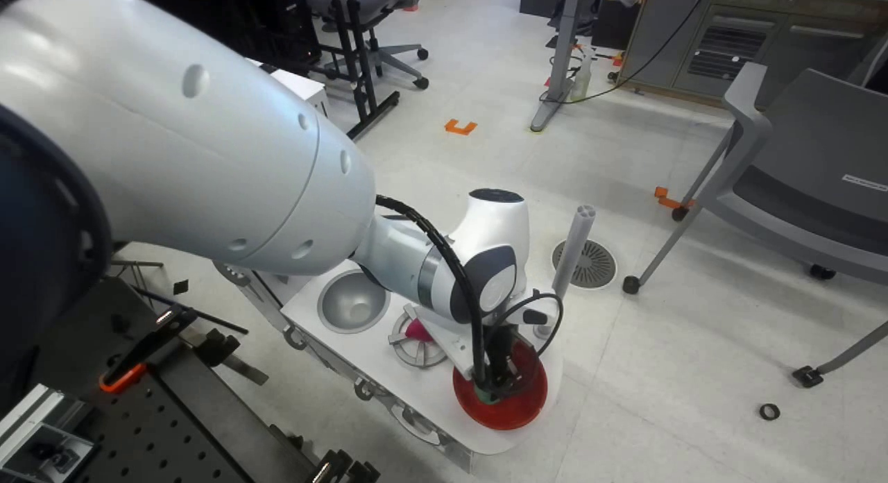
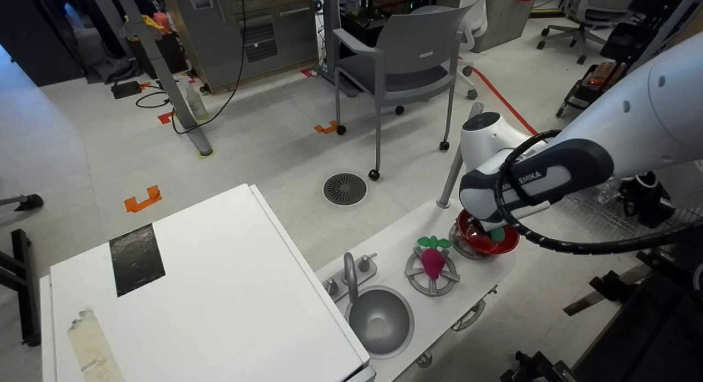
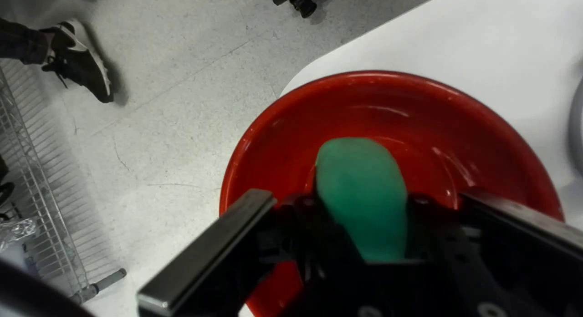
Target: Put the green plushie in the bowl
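Observation:
The bright red bowl (image 1: 510, 419) stands near the rounded end of the white counter; it also shows in an exterior view (image 2: 509, 242) and fills the middle of the wrist view (image 3: 387, 96). The green plushie (image 3: 360, 185) sits between the fingers of my gripper (image 3: 362, 205), touched on both sides. My gripper is shut on it, pointing down within the bowl's outline. The plushie shows only partly beside the gripper in both exterior views (image 1: 485, 397) (image 2: 497, 235). Whether the plushie touches the bowl's floor is hard to tell.
A pink plushie with green leaves (image 2: 433, 261) lies on a grey burner ring (image 2: 420, 283) beside the bowl. A grey metal basin (image 2: 381, 321) with a faucet (image 2: 351, 277) is farther along the counter. A grey post (image 2: 453, 173) rises by the bowl. A large white box (image 2: 219, 288) stands nearby.

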`<action>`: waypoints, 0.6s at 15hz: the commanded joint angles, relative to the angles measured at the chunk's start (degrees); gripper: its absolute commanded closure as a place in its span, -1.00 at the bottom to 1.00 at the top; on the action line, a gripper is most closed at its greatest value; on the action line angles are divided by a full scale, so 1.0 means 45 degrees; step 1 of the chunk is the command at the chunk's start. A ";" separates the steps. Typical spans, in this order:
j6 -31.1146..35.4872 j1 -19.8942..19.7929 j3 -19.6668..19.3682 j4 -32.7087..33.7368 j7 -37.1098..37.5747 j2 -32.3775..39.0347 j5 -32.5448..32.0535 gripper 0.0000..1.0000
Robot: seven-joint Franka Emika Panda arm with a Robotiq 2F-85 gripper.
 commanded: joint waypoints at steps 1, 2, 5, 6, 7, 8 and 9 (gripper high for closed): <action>-0.0413 0.0288 -0.0444 0.0322 0.0920 0.0172 -0.0529 0.01; -0.0491 0.0312 -0.0450 0.0387 0.1053 0.0174 -0.0587 -0.02; -0.0842 0.0247 -0.0122 0.0655 0.1005 0.0072 -0.0458 -0.42; -0.0978 0.0233 0.0000 0.0745 0.0911 0.0034 -0.0407 -0.58; -0.1107 0.0228 0.0085 0.0825 0.0868 0.0017 -0.0389 -0.72; -0.1376 0.0166 0.0225 0.0983 0.0733 0.0002 -0.0326 -0.88; -0.1534 0.0152 0.0302 0.1070 0.0707 -0.0007 -0.0314 -0.97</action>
